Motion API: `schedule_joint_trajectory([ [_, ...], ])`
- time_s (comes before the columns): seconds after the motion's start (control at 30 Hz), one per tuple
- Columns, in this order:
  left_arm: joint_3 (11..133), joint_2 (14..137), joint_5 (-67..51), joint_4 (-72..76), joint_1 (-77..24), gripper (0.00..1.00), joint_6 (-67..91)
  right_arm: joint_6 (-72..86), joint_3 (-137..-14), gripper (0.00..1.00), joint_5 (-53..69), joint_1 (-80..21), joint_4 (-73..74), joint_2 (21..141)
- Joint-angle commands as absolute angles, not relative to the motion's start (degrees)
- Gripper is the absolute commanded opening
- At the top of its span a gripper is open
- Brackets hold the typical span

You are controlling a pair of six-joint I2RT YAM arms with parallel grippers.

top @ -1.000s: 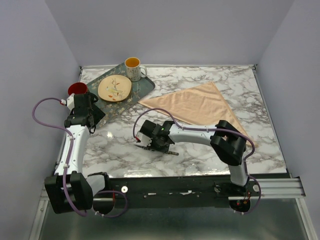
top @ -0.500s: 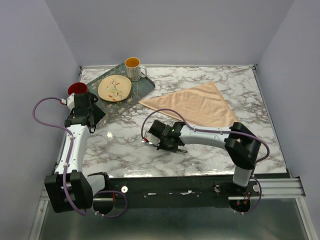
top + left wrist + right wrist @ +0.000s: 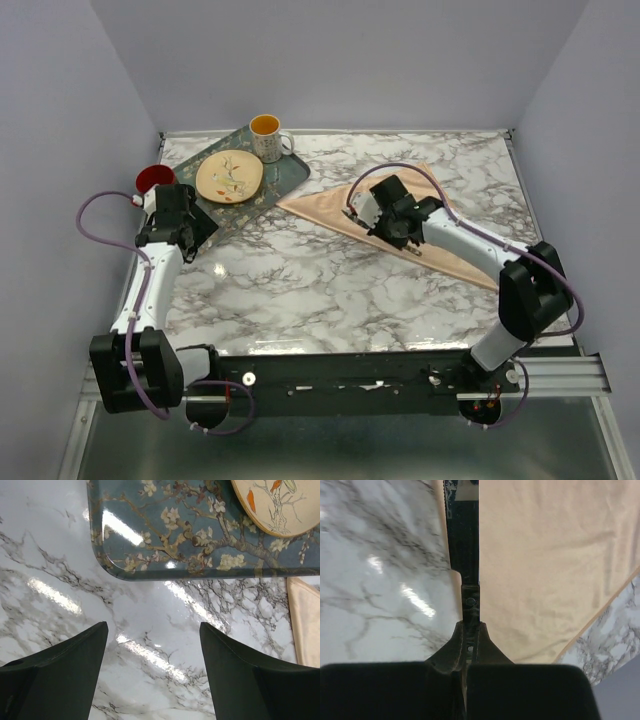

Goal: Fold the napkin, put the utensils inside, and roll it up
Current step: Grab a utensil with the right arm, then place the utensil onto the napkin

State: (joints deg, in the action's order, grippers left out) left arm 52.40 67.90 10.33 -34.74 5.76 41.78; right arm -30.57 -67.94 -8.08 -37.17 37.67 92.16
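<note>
marble tabletop (image 3: 300,290) under grey walls. right gripper (image 3: 470,632) clamped on a dark knife (image 3: 464,545), blade over the edge of the triangular peach napkin (image 3: 545,555) at far right. left gripper (image 3: 152,630) spread wide above marble, near the floral tray (image 3: 150,573) corner.

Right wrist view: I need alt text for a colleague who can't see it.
The right hand is shut on the handle of a dark knife, whose serrated blade points away along the edge of the peach napkin. The napkin fills the right of the picture, and the white marble table fills the left.
</note>
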Motion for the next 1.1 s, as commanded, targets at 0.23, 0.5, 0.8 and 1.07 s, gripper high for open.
schedule_joint_trajectory([
  [0.23, 52.6, 71.3, 6.3, -31.8, 2.3, 0.87, 42.2, -40.1, -76.7, 0.01, -4.6, -28.1, 36.0, 103.2],
  [0.5, 53.0, 71.2, 6.9, -31.6, 2.0, 0.87, 41.4, -43.1, -79.0, 0.01, -2.2, -25.9, 37.9, 105.8],
  [0.8, 54.3, 72.3, 7.2, -31.9, 2.0, 0.88, 41.1, -41.3, -73.6, 0.01, 1.9, -26.0, 36.3, 104.4],
  [1.07, 54.3, 72.6, 7.2, -31.9, 2.0, 0.88, 40.7, -41.2, -71.0, 0.01, 3.0, -26.3, 34.9, 103.5],
])
